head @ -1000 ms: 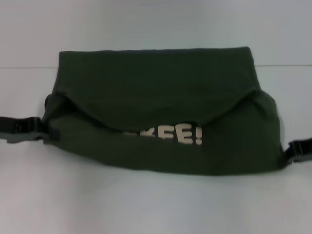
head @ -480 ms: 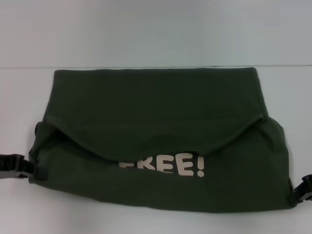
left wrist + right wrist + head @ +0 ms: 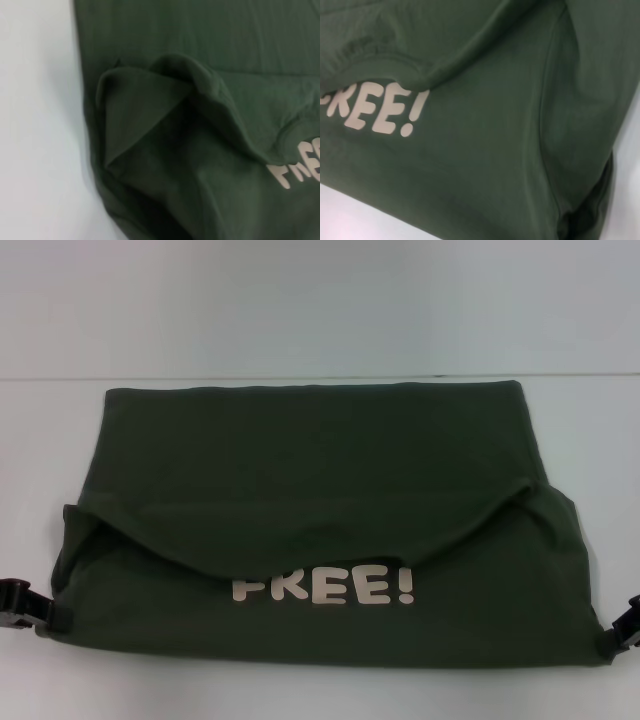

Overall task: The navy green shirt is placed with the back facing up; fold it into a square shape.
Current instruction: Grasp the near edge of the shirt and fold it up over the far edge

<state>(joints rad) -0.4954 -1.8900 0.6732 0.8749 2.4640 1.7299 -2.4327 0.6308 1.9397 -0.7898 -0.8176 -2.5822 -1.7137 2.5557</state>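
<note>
Both grippers are sitting at the near corners of the navy green shirt (image 3: 310, 510), which is lying folded across the table (image 3: 300, 310) with its "FREE!" lettering (image 3: 322, 589) showing: left gripper (image 3: 15, 605) and right gripper (image 3: 625, 625). Both are clamping cloth. The cotton looks soft, light and limp, so pinching doubled corner edges seems safest.

navy green shirt (image 3: 300, 460): soft matt cotton-like knit, no sheen, creases loosely at the folds. Lettering (image 3: 325, 589): pale cream print, flat, smooth, slightly denser than the cloth. Worktop (image 3: 320, 310): pale, smooth, matt. Grippers at left (image 3: 20, 605) and right (image 3: 625, 625) edges: black hard plastic look, slight gloss.
</note>
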